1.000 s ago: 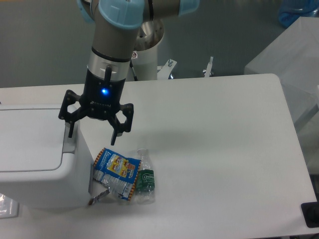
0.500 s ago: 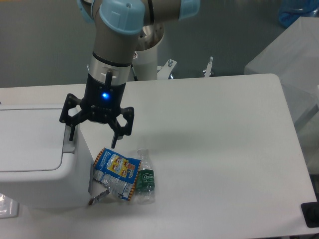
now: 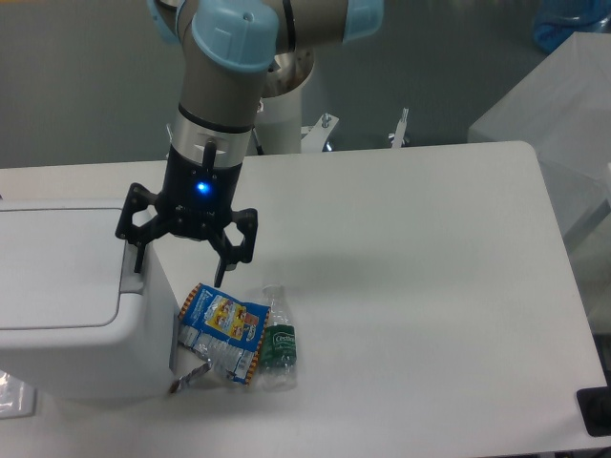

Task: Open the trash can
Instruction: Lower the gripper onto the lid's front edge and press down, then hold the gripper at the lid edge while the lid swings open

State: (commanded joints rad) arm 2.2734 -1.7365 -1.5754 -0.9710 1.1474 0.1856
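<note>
Trash can sits at table's left edge w/ lid flat. Gripper hangs over its right side by grey tab, fingers spread wide, holding nothing.

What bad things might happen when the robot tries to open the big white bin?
1. The gripper is open, with one finger by the grey tab of the trash can and the other hanging off the side. It might slip off the tab and miss.
2. The snack bag and plastic bottle lie right under the outer finger. Going lower could squash or shove them.
3. The lid is still shut; a crooked push might just nudge the whole can.
</note>
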